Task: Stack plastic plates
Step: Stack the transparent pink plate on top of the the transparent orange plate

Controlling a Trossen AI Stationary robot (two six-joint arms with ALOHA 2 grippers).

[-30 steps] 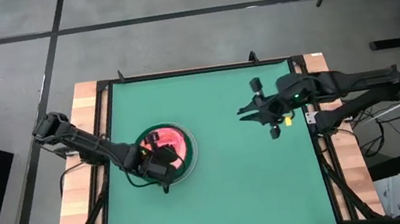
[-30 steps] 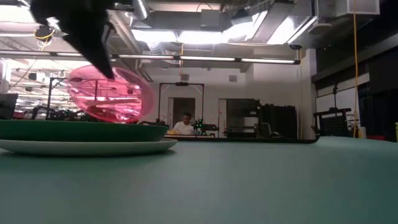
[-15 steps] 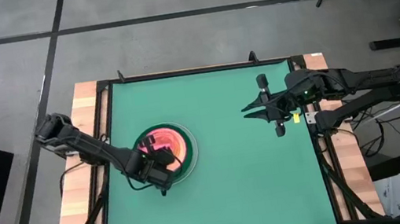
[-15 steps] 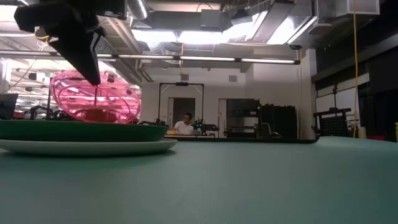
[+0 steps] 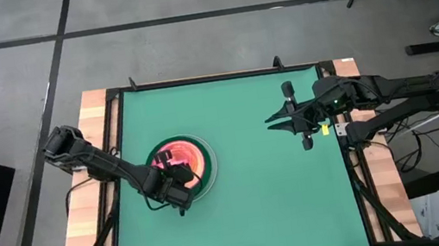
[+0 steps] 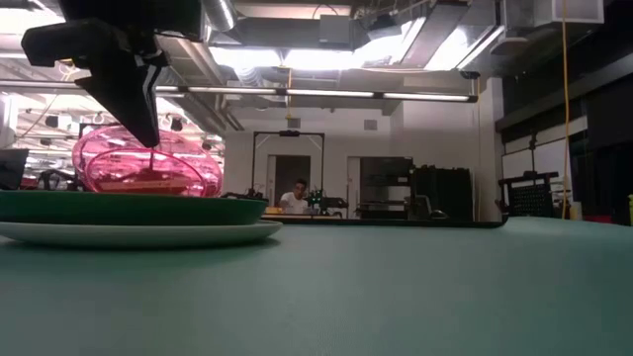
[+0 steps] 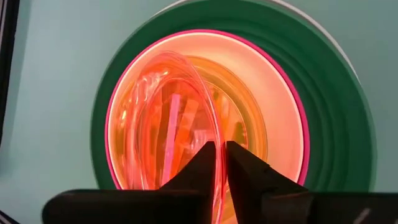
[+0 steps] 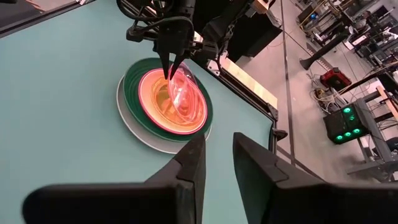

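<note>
- High view: you see the plate stack point(image 5: 200, 168) on the table's point(image 5: 251, 214) left half; the right gripper point(image 5: 286, 122), fingers apart, hovers well apart.
- Low view: a person point(image 6: 294, 199) sits far behind.
- Left wrist view: the left gripper point(image 7: 221, 155) is clamped on the tilted pink plate point(image 7: 171, 124) over the stack.

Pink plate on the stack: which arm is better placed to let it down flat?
Left. Its claw already pinches the rim of the tilted pink plate right over the stack. The right claw hangs empty far across the table.
</note>
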